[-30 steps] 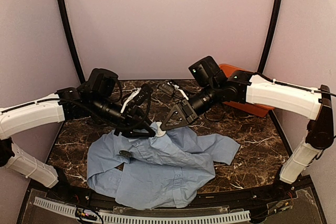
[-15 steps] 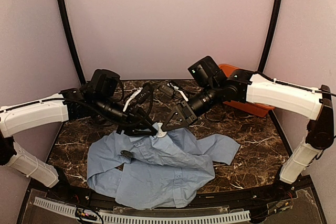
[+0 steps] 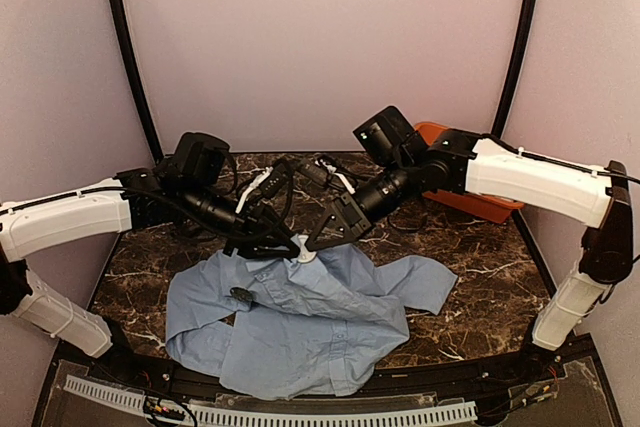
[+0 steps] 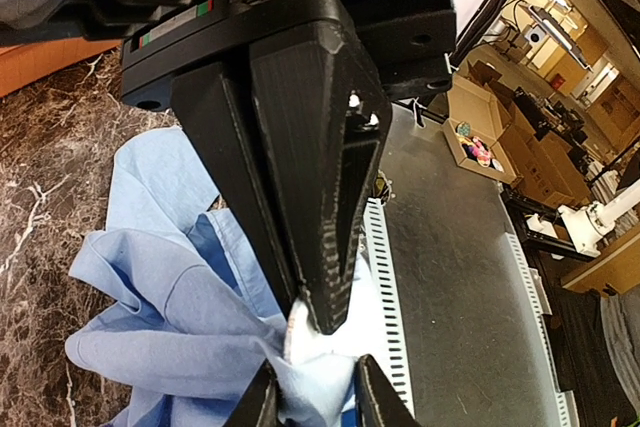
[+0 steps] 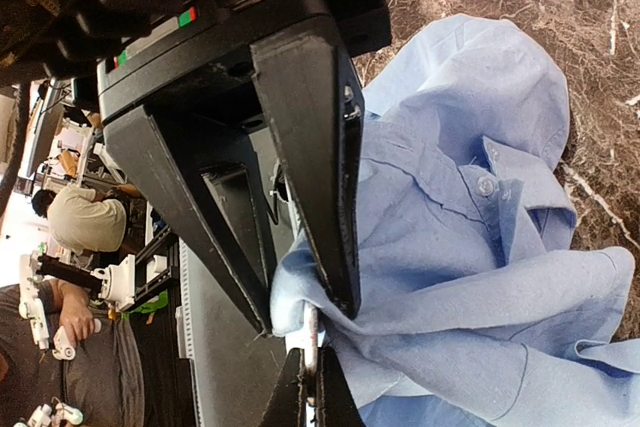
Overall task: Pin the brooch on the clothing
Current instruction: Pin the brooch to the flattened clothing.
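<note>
Plainly the pinning itself rather than a setting-up step. Spread rumpled across the dark veined marble tabletop [image 3: 140, 262]: the light blue thin-fabric button-up shirt [image 3: 300, 337], with one pale fold near the collar pulled up off the surface. Clamped on that fold by the left gripper [image 4: 313, 402], jaws partly closed around a bunched wad of cloth. Met from the other side by the right gripper [image 4: 320, 322], fingers pressed fully together and gripping the thin, pale round brooch at the same fold, with both sets of tips nearly touching.

Probably done to tent and tauten a small patch, giving a firm, doubled layer for a pin to pass through instead of slack cloth lying flat on stone.

Lying loose on the shirt toward the left arm's side, well apart from both grippers and held by neither: a small dark grey-black round thing, not the brooch [image 3: 238, 294]. No gripper need be freed to fetch the brooch, already held at the raised fold.
</note>
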